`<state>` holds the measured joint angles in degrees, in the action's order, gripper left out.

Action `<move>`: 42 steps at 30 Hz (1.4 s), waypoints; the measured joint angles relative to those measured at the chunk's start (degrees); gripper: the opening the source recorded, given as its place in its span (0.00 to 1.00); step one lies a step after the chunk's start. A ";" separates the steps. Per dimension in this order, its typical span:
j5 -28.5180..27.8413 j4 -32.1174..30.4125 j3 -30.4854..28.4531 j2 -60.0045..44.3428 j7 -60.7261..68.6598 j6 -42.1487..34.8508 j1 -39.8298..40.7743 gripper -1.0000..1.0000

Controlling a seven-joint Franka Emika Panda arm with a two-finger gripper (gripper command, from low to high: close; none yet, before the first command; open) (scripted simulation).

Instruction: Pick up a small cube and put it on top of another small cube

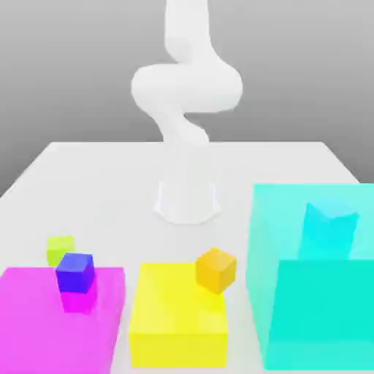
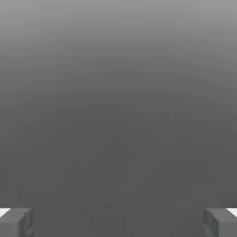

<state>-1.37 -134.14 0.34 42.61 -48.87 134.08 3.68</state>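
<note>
The small lime yellow-green cube (image 1: 60, 249) rests on the white table (image 1: 109, 182) at the exterior view's left, just behind a dark blue cube (image 1: 75, 272). The blue cube stands on a flat magenta block (image 1: 36, 321). An orange cube (image 1: 215, 269) sits on the far corner of a yellow block (image 1: 175, 321). In the hand view my gripper (image 2: 118, 223) is open, its two grey fingertips (image 2: 16, 222) far apart with nothing between them, facing plain grey background. The white arm (image 1: 186, 95) rises from its base (image 1: 188, 201) and leaves the exterior view at the top.
A tall cyan block (image 1: 314, 299) stands at the exterior view's right, with a smaller cyan cube (image 1: 330, 228) on its upper step. The coloured blocks line the table's front edge.
</note>
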 joint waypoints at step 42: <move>12.06 -28.01 -2.74 -57.30 -17.87 42.76 44.32 0.00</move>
<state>10.70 -162.15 -2.40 -14.69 -66.74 176.84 48.00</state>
